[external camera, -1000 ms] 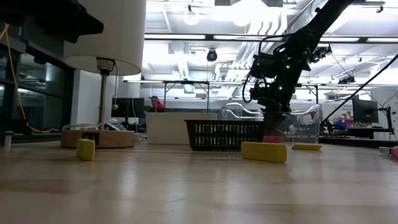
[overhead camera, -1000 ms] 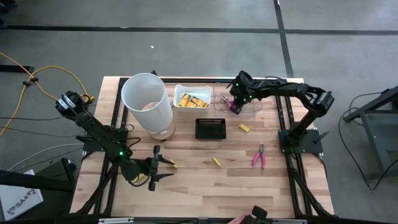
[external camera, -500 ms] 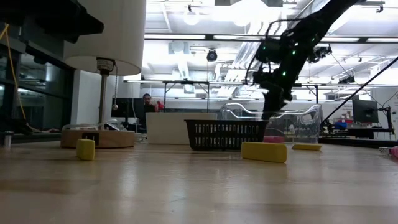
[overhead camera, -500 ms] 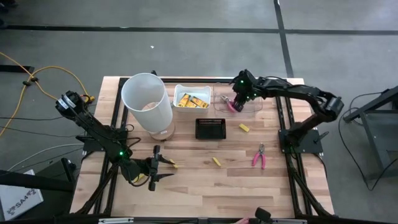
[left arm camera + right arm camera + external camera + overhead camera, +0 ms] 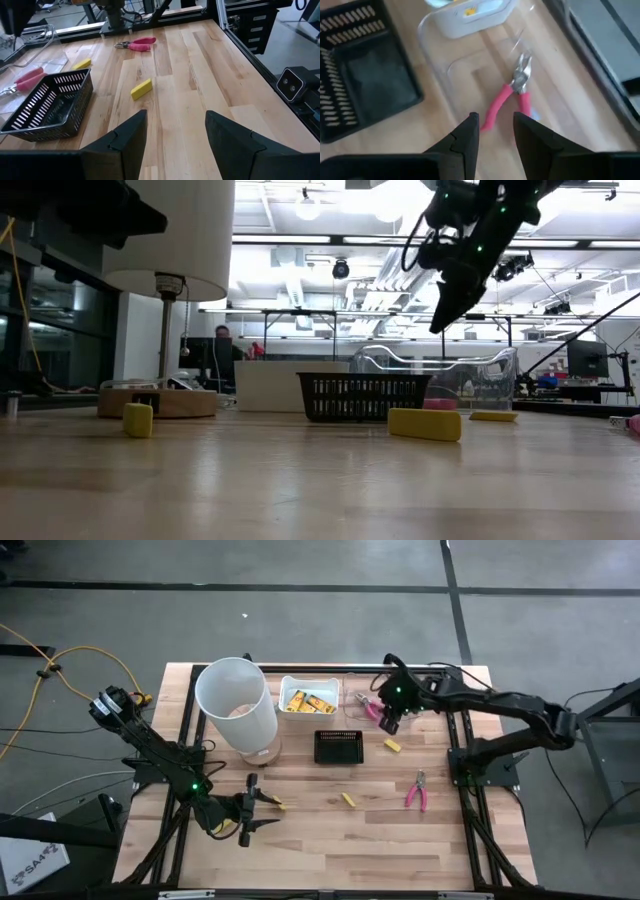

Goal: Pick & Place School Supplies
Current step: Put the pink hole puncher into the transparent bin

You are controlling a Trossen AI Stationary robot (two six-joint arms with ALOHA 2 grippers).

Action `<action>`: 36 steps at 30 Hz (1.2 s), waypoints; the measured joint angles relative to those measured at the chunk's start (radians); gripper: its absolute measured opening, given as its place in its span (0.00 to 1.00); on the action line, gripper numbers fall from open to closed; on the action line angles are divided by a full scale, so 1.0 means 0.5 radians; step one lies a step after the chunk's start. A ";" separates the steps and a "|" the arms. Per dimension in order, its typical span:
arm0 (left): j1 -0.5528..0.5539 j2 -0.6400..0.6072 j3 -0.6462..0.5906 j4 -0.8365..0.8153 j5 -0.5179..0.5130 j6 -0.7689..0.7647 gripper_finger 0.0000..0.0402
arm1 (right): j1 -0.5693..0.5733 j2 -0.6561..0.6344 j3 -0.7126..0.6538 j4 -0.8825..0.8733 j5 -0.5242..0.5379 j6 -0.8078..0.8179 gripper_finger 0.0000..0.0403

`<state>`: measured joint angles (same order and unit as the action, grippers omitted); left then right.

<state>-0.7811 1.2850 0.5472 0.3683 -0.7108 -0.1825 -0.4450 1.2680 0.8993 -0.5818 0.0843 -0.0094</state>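
The right gripper (image 5: 389,726) hangs empty, fingers parted, above pink pliers (image 5: 506,98) lying seemingly inside the clear tray (image 5: 442,70); descending again risks clipping its rim.

One pair of pink-handled pliers (image 5: 512,95) lies flat in a clear tray (image 5: 451,65), its metal jaws toward the table's far edge; a second pair (image 5: 417,791) lies on the bare wood near the right side, apart from everything else. Flat yellow packets with dark print (image 5: 306,702) lie together in a white tub (image 5: 287,686). Three small plain yellow blocks lie loose on the wood: one (image 5: 392,745) beside a black basket (image 5: 337,747), one (image 5: 348,799) nearer the front edge, one (image 5: 277,804) toward the left.
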 joint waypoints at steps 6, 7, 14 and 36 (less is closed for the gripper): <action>0.000 0.000 0.000 0.000 0.000 0.000 0.48 | 0.265 -0.019 0.000 -0.247 0.039 0.481 0.28; 0.000 0.000 0.000 0.000 0.000 0.000 0.48 | 0.309 -0.019 0.000 -0.302 0.040 0.572 0.28; 0.000 0.000 0.000 -0.001 0.000 0.000 0.48 | 0.611 -0.019 0.000 -0.579 0.007 1.183 0.28; 0.000 0.000 0.000 -0.002 0.000 0.000 0.48 | 1.728 0.059 -0.002 -0.776 0.099 3.081 0.28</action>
<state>-0.7811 1.2850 0.5472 0.3676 -0.7107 -0.1825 0.4188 1.2976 0.8986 -0.9698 0.1337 1.5310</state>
